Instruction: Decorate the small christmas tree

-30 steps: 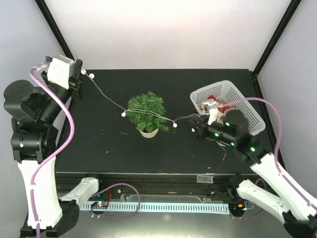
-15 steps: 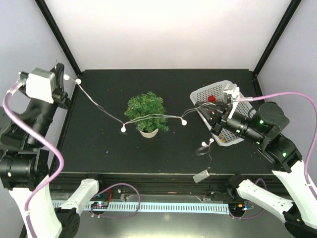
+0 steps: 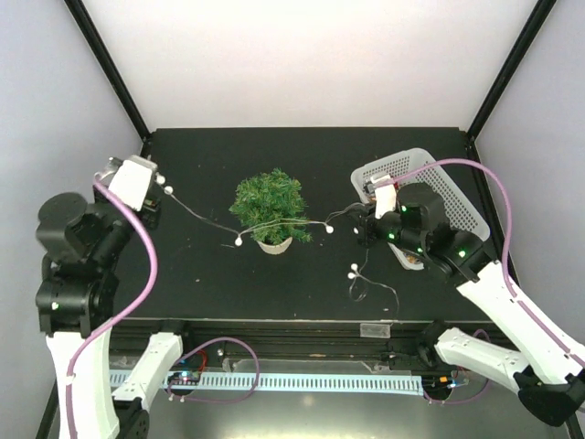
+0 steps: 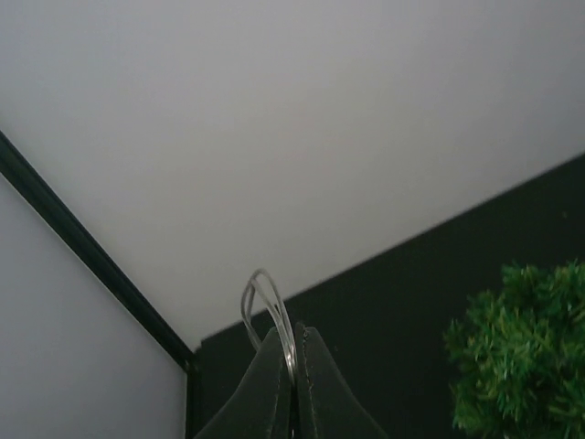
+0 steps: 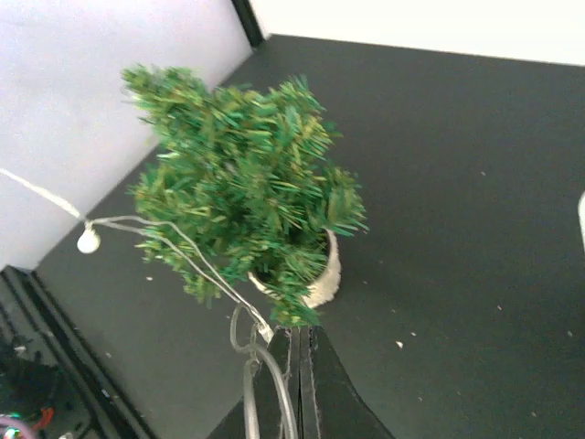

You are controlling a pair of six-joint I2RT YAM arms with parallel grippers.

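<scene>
Looking down from above, we are stretching the light string (image 3: 239, 240) across the front of the small christmas tree (image 3: 269, 197), which is standing mid-table between the left gripper (image 3: 157, 195) and the right gripper (image 3: 362, 226). Moving to the left wrist view, we are seeing its jaws pressed together, pinching the light string. Turning to the right wrist view, we are seeing jaws likewise pinching it just before the tree; next, we are judging, one end needs carrying round behind the branches without toppling the tree.

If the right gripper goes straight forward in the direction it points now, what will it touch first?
Most likely the small christmas tree: in the right wrist view the right gripper, shut on the light string, aims at its lowest branches by the whitish pot. Depth is hard to judge.
</scene>
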